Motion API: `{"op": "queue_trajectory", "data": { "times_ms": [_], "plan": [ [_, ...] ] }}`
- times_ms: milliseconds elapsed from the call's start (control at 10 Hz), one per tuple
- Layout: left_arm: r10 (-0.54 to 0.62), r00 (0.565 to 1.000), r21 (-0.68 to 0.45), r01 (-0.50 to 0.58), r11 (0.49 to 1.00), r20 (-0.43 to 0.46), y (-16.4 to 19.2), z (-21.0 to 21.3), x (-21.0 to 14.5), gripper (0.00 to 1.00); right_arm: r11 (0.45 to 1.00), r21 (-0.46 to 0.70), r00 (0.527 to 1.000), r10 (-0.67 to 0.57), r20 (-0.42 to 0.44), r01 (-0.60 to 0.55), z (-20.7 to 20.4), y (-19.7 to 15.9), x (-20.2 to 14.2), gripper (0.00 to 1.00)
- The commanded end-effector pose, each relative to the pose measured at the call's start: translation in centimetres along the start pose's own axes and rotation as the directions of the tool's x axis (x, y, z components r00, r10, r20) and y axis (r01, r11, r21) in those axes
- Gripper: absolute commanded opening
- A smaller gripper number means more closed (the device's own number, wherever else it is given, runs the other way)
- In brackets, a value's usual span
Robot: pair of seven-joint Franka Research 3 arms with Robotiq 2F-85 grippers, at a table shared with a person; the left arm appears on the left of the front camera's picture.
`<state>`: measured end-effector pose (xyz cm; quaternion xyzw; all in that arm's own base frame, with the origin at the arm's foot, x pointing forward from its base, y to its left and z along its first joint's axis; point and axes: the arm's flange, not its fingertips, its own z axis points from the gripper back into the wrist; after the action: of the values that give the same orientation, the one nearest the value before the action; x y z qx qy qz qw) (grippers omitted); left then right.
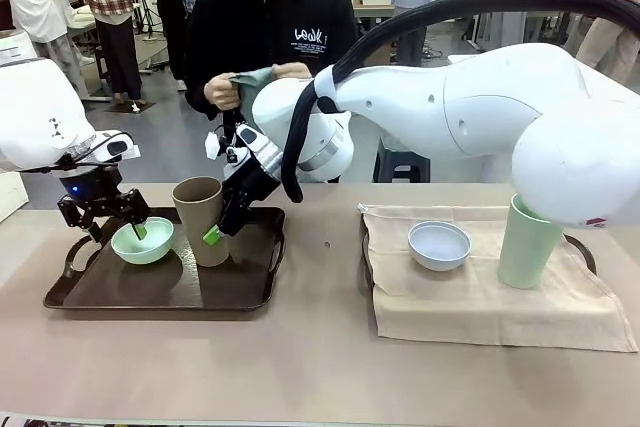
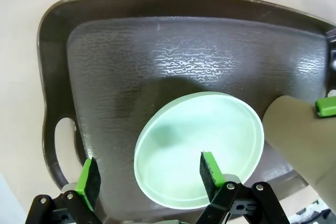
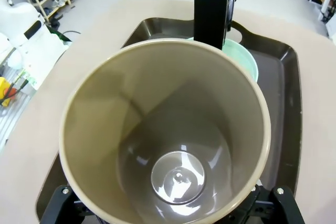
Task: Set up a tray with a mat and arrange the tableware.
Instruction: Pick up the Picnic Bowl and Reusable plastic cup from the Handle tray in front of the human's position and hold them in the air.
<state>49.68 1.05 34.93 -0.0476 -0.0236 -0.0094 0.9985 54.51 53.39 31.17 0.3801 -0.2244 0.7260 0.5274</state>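
White print [image 1: 308, 39] on the chest of the person's black shirt [image 1: 250, 57], toward twelve o'clock in the front view, reads roughly "look" in stylised lettering. The finer lines beneath it are too small to read. A small dark vertical mark [image 1: 55, 129] on the left arm's white housing [image 1: 30, 107], at nine o'clock, is illegible.

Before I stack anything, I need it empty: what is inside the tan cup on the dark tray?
Nothing: the tan cup shows only its own bare, glossy bottom. The patch of tray directly beneath it is covered.
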Motion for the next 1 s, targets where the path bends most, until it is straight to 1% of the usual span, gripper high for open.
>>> {"op": "queue_trajectory", "data": {
  "times_ms": [0, 100, 200, 300, 400, 600, 700, 800, 900],
  "plan": [
    [0.023, 1.0, -0.013, -0.023, 1.0, 0.02, -0.18, 0.02, -0.07, 0.45, 0.997, -0.021, 0.997, 0.077, -0.005, -0.077, -0.63, -1.04, 0.25, 0.38],
    [0.02, 1.0, -0.011, -0.02, 1.0, 0.019, -0.07, 0.05, -0.06, 0.45, 0.996, -0.019, 0.997, 0.082, -0.004, -0.082, -0.65, -1.02, 0.21, 0.38],
    [0.017, 1.0, -0.014, -0.016, 1.0, 0.02, 0.0, 0.15, 0.01, 0.0, 0.996, -0.018, 0.996, 0.085, -0.004, -0.085, -0.65, -1.03, 0.25, 0.0],
    [0.016, 1.0, -0.013, -0.015, 1.0, 0.024, 0.03, 0.23, 0.07, 0.4, 0.996, -0.018, 0.996, 0.089, -0.006, -0.089, -0.67, -1.03, 0.3, 0.34],
    [0.014, 1.0, -0.012, -0.014, 1.0, 0.024, 0.02, 0.28, 0.12, 0.0, 0.996, -0.019, 0.996, 0.091, -0.004, -0.091, -0.64, -1.03, 0.32, 0.0],
    [0.011, 1.0, -0.015, -0.011, 1.0, 0.024, 0.03, 0.36, 0.16, 0.0, 0.995, -0.018, 0.995, 0.097, -0.003, -0.097, -0.6, -1.06, 0.36, 0.0],
    [0.008, 1.0, -0.015, -0.008, 1.0, 0.023, 0.07, 0.38, 0.14, 0.01, 0.995, -0.012, 0.995, 0.103, -0.002, -0.103, -0.59, -1.02, 0.35, 0.26],
    [0.006, 1.0, -0.014, -0.005, 1.0, 0.02, 0.07, 0.39, 0.15, 0.0, 0.994, -0.01, 0.994, 0.106, -0.002, -0.106, -0.53, -0.99, 0.33, 0.26],
    [0.007, 1.0, -0.009, -0.007, 1.0, 0.01, 0.03, 0.35, 0.19, 0.0, 0.994, -0.01, 0.994, 0.108, 0.001, -0.108, -0.47, -0.95, 0.3, 0.0]
  ]
}}
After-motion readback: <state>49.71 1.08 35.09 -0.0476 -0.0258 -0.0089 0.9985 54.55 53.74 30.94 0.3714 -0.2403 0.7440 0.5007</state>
